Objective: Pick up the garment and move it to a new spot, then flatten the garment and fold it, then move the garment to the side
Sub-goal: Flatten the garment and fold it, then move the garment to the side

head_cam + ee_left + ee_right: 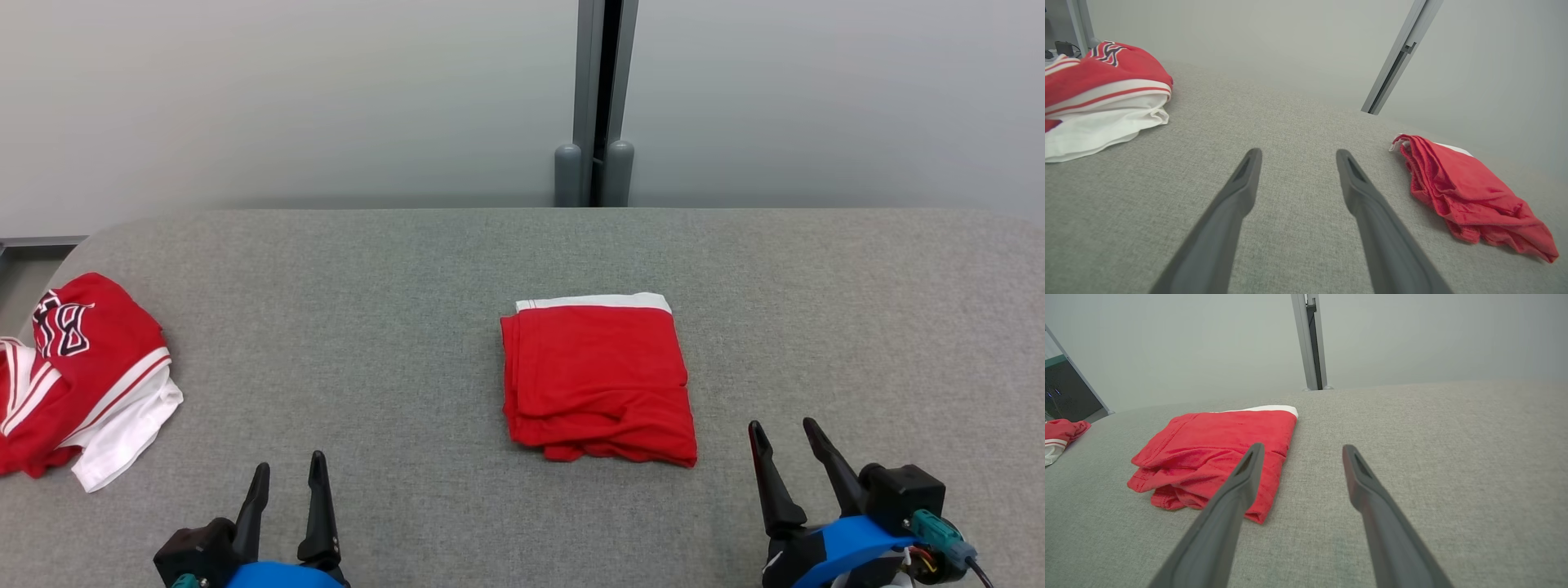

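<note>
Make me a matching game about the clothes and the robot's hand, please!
Things:
1. red garment
2. red-and-white shirt
3. right gripper
4. grey post

Descriptions:
a. stands behind the table
b. crumpled at the table's left edge
c. folded in the middle
d. open, holding nothing

Pairs: 1-c, 2-b, 3-d, 4-a

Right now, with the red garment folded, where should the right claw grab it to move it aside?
Probably the right edge of the garment, coming in low from the right with the open right claw, the nearer one. That edge looks like a clean fold, so one pinch should catch every layer. The left and near edges show loose stacked hems that may splay.
</note>
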